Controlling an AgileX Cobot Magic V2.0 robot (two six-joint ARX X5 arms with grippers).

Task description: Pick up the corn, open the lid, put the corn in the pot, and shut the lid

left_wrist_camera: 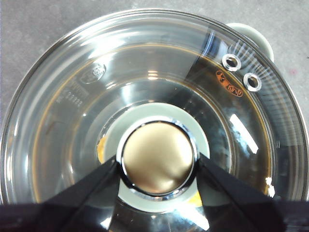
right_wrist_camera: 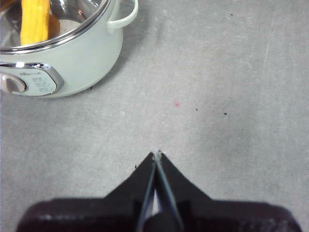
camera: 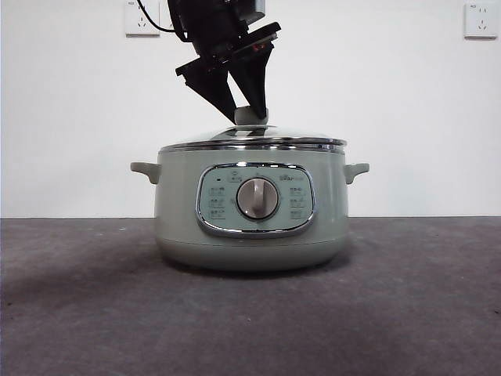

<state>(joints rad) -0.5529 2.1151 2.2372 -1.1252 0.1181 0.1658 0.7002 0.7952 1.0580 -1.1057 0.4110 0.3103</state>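
Observation:
The pale green pot [camera: 180,227] stands mid-table with the glass lid [camera: 305,135] resting on its rim. My left gripper [camera: 249,117] comes down from above, its jaws shut on either side of the lid's knob. In the left wrist view the jaws [left_wrist_camera: 157,164] press the knob's shiny cap, with the lid [left_wrist_camera: 72,87] beneath. The corn [right_wrist_camera: 35,19] lies inside the pot [right_wrist_camera: 82,53] in the right wrist view. My right gripper [right_wrist_camera: 157,154] is shut and empty, off to the side of the pot over bare table.
The grey table [camera: 423,298] extends around the pot. A white wall with two sockets [camera: 142,17] stands behind. One pot handle [left_wrist_camera: 251,34] shows past the lid's rim, near the steam vents [left_wrist_camera: 241,72].

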